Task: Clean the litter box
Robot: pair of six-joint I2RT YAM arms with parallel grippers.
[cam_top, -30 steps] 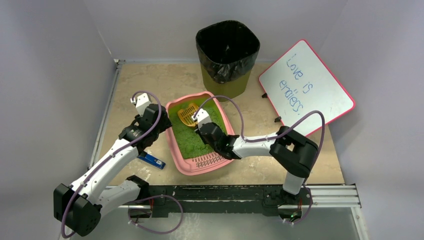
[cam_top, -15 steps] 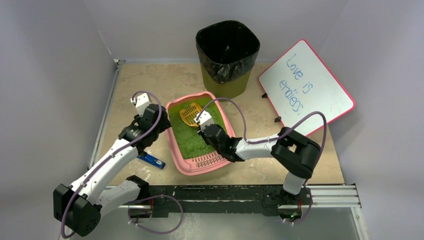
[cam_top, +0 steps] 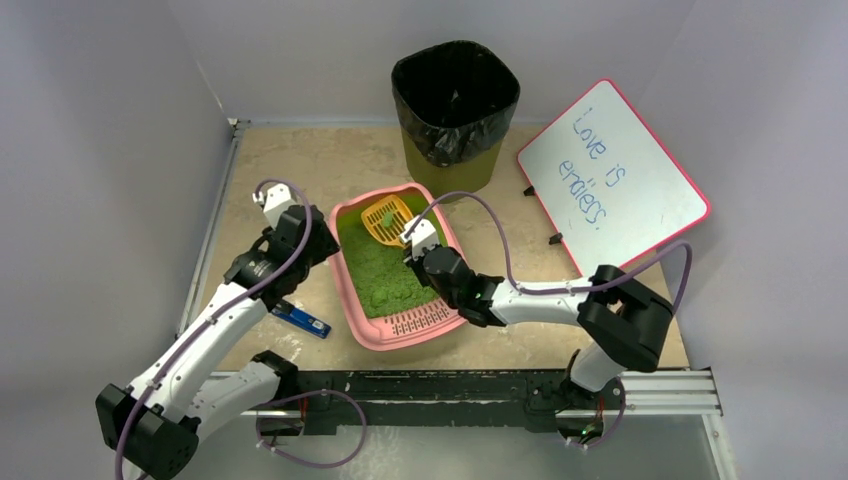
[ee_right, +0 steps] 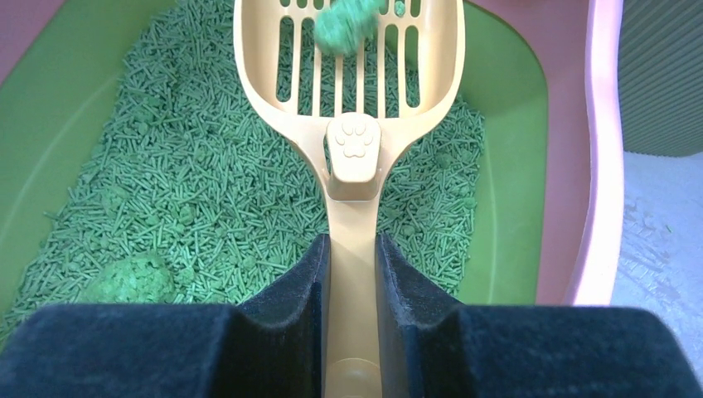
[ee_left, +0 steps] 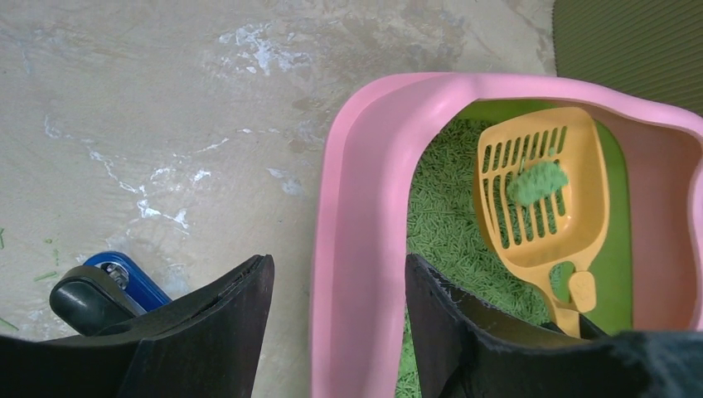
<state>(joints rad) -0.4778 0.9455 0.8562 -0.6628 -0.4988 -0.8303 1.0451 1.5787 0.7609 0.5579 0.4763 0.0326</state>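
**Asker:** What are your claws doing?

**Arm:** My right claw [ee_right: 352, 274] is clamped on the handle of the scoop [ee_right: 353, 153]. My left claw [ee_left: 338, 261] is apart, above the left wall of the box [ee_left: 356, 207]. It isn't pinching the wall.

**Asker:** And where is the box?

**Arm:** Mid-surface [cam_top: 290, 170], with its slotted lip towards the near edge. The scoop is over its far end, carrying a clump [ee_right: 346, 25]. The bin [cam_top: 455, 100] stands just past the box, at the far edge.

**Asker:** What could go wrong?

**Arm:** The clump sits loose near the scoop's middle. If I tilt or jerk on the way to the bin, I think it rolls off onto the surface, and pellets could drop with it. Since my left claw isn't gripping, a knock from the scoop could also slide the box.

**Asker:** Give me a count.

**Arm:** One box, one scoop and one bin. I see two clumps: the one on the scoop and a second clump [ee_right: 128, 282] lying in the litter. There is also one whiteboard [cam_top: 610, 170] at the right edge and one blue item [cam_top: 300, 320] left of the box.
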